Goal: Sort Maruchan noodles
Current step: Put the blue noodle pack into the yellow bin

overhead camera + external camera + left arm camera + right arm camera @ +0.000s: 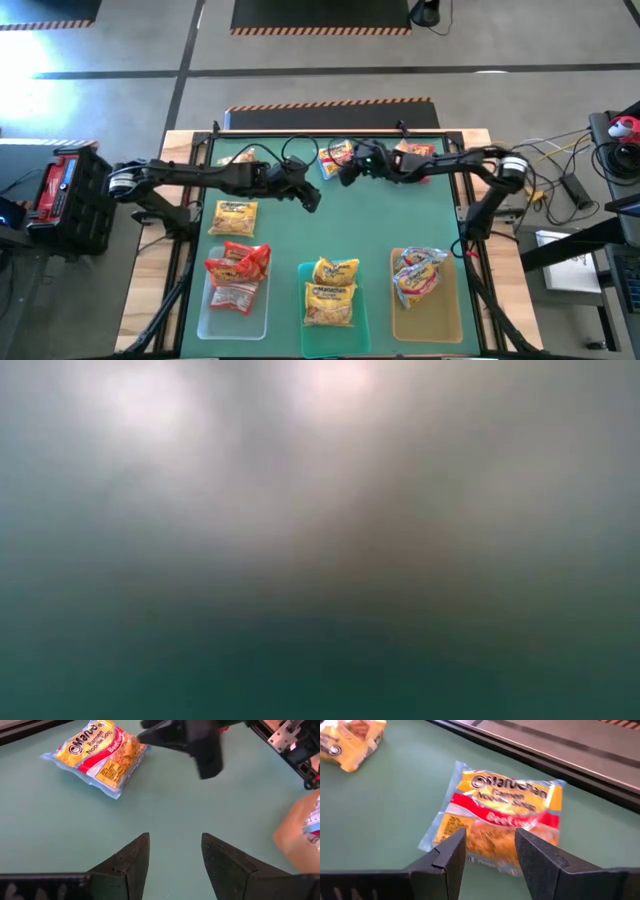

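A yellow-and-red Maruchan beef packet (336, 157) (506, 812) lies flat on the green mat at the far middle. My right gripper (347, 172) (490, 832) is open, its fingertips over the packet's near edge. My left gripper (312, 198) (175, 837) is open over bare mat, a little nearer the table's front, with nothing between its fingers. Loose packets also lie on the mat: a yellow one (234, 216) at the left, another (243, 155) under my left arm, and a red one (414, 153) under my right arm. My right gripper's open fingers (451, 851) slant down over the beef packet's near edge (470, 857), one on each side of its middle. They do not touch the packet yet. The packet lies flat on the mat.
Three trays stand along the near edge: a clear one (212, 322) with red packets, a teal one (306, 340) with yellow packets, an amber one (452, 318) with two packets. Bare mat lies between the trays and the grippers. The low view is a blur.
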{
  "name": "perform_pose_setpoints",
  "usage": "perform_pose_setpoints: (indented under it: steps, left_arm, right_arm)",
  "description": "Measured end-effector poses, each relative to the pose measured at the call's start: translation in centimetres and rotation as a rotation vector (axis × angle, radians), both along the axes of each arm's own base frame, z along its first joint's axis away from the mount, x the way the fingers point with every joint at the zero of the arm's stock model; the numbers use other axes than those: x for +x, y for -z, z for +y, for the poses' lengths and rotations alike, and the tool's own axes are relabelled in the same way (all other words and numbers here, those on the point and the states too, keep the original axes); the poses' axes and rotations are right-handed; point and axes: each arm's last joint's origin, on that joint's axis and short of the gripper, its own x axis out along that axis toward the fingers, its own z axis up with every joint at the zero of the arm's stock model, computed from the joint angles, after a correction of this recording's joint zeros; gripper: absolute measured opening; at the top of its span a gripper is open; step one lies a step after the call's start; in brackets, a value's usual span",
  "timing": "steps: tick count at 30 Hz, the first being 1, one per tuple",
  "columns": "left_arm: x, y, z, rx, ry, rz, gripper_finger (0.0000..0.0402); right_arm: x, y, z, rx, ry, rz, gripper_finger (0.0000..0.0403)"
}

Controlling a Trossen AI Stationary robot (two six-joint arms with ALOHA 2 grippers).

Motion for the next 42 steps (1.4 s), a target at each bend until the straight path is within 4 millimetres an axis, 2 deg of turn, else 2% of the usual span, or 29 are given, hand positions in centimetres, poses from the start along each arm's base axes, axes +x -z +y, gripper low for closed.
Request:
perform_pose_setpoints:
  steps: [5, 14, 18, 24, 32, 39, 42]
  left_arm:
    - [-0.2, -0.1, 0.0, 0.000, 0.004, 0.004, 0.0162]
    - [-0.7, 0.2, -0.4, -0.017, 0.034, 0.071, 0.0162]
    - [-1.3, -0.2, -0.4, -0.003, 0.048, 0.091, 0.0162]
    - [-2.4, -0.8, -0.5, 0.020, 0.051, 0.130, 0.0162]
    - [-2.9, -0.8, -0.5, 0.029, 0.058, 0.175, 0.0162]
    - [-2.9, -0.8, -0.5, 0.033, 0.063, 0.177, 0.0162]
    - [-2.9, -0.8, -0.5, 0.035, 0.061, 0.179, 0.0162]
  right_arm:
    - [1.9, 0.4, -1.1, 0.010, 0.009, 0.018, 0.0160]
    - [4.0, 1.4, -3.3, 0.040, 0.042, 0.053, 0.0160]
    - [4.8, 2.6, -3.8, 0.089, 0.039, 0.139, 0.0160]
    - [5.4, 2.9, -3.9, 0.206, -0.003, 0.187, 0.0160]
    - [4.2, 1.1, -1.8, 0.418, -0.179, 0.334, 0.0160]
    - [3.0, -0.5, 1.0, 0.450, -0.313, 0.466, 0.0160]
    - [2.1, -2.2, 1.8, 0.439, -0.335, 0.490, 0.0160]
